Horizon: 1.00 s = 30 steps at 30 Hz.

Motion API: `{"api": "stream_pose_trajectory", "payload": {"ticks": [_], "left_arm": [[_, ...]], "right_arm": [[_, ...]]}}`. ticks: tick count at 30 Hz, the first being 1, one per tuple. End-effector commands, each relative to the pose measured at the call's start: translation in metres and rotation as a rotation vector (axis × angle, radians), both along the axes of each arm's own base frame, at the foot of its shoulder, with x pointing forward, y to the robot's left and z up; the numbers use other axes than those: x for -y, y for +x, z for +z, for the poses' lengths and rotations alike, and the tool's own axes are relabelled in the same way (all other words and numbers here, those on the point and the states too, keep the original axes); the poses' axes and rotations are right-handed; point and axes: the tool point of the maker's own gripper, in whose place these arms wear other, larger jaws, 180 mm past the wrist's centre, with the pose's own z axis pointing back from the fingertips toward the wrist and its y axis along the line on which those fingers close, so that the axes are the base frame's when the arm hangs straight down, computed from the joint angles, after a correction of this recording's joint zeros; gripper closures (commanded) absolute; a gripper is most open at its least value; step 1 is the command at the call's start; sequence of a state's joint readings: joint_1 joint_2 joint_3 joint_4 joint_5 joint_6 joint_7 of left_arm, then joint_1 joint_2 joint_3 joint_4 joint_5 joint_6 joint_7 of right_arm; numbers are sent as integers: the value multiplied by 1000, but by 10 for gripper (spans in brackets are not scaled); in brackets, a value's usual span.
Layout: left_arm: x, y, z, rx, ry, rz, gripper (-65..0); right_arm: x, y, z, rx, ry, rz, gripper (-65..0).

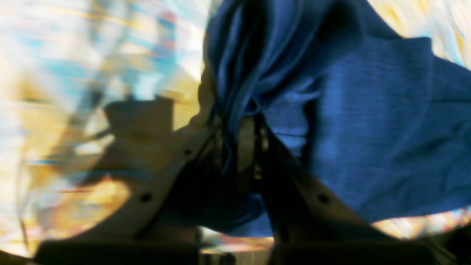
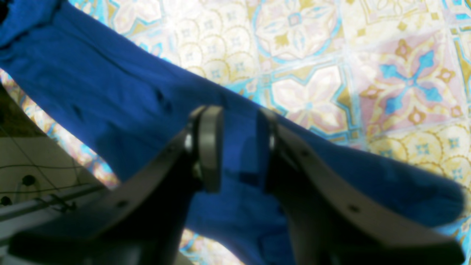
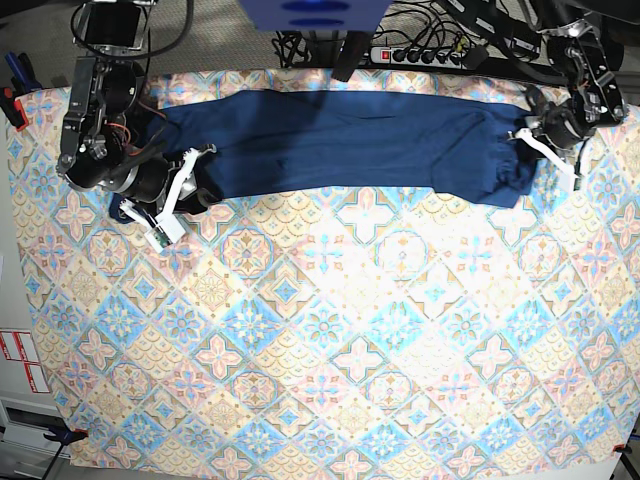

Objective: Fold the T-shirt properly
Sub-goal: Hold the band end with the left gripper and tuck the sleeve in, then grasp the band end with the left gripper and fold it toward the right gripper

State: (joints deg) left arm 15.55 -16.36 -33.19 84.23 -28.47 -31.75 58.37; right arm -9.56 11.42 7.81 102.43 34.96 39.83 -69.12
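The dark navy T-shirt (image 3: 350, 140) lies stretched in a long band across the far side of the table. At its right end my left gripper (image 3: 530, 148) is shut on a bunched, lifted edge of the cloth. In the blurred left wrist view, gathered folds of the shirt (image 1: 368, 129) run down into the closed left gripper (image 1: 239, 147). My right gripper (image 3: 195, 175) sits at the shirt's left end. In the right wrist view its fingers (image 2: 209, 147) stand apart over the flat shirt (image 2: 110, 103), and the right gripper (image 2: 239, 147) is open.
A pastel tile-patterned tablecloth (image 3: 320, 330) covers the whole table. Behind the far edge lie a power strip (image 3: 420, 52) with cables and a blue object (image 3: 310, 12). The table's left edge with bare floor (image 2: 33, 165) shows beside the right gripper.
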Motion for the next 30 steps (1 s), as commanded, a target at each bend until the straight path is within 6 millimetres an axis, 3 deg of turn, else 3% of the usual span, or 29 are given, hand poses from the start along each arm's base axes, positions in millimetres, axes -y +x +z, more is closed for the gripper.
{"api": "stream_pose_trajectory", "payload": {"ticks": [1,5,9,12,18,21,25,30], "left_arm": [[-7,19,16,71,17,-3,0],[-14,33,27,109,34,-4,0],[-30,34,37,138,48,48,0],[-22,35,48,138,49,13,0],[32,28,84,219,-12,-77,0],[68,28,95,237,-38,-164,0],[112,24,95,231,-102,-235,0],[152,26,91,234,-185,-278,0]], "right_arm": [[-2,8,12,46,20,5,-157],[-1,8,11,45,18,4,-157],[2,7,11,43,14,-2,-157],[2,4,9,36,12,-2,-157],[2,3,8,33,12,-2,-157],[2,4,9,36,12,-2,-157],[3,5,10,39,10,-4,-157],[24,7,13,49,-10,-59,-157]]}}
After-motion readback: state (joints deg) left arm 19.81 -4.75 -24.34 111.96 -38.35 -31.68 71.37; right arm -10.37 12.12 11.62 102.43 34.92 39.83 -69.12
